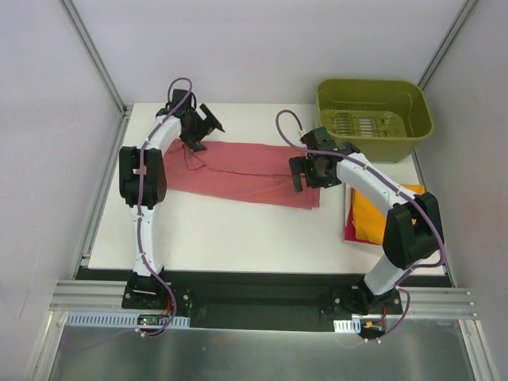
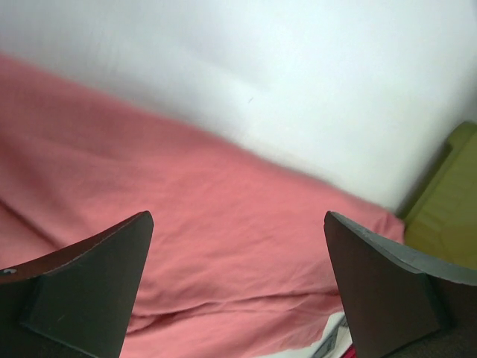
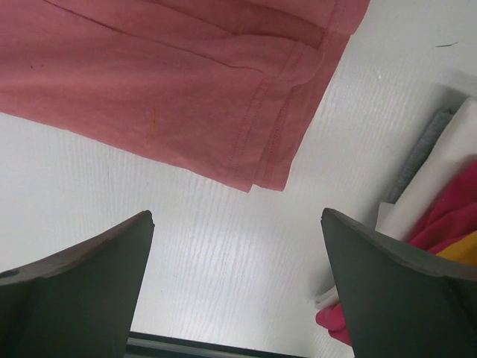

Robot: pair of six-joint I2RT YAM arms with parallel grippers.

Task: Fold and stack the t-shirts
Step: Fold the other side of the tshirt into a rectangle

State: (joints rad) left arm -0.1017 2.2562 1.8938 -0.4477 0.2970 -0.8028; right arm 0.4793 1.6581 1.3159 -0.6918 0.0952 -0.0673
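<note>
My left claw [image 1: 208,121] and right claw [image 1: 297,175] both gape, empty, over one salmon t-shirt [image 1: 238,171].
Nearest, on my right, my own arm hides much of the orange t-shirt [image 1: 370,216]; the magenta t-shirt [image 1: 349,231] under it shows only an edge. Mid-counter [image 1: 238,238], the salmon one lies in a long flat band, my right claw by its hemmed right corner, my left over its rumpled left end. That makes five shirts, with a white and a grey one also in the stack on my right. Farthest, one green tub [image 1: 373,119] sits at the right corner.
</note>
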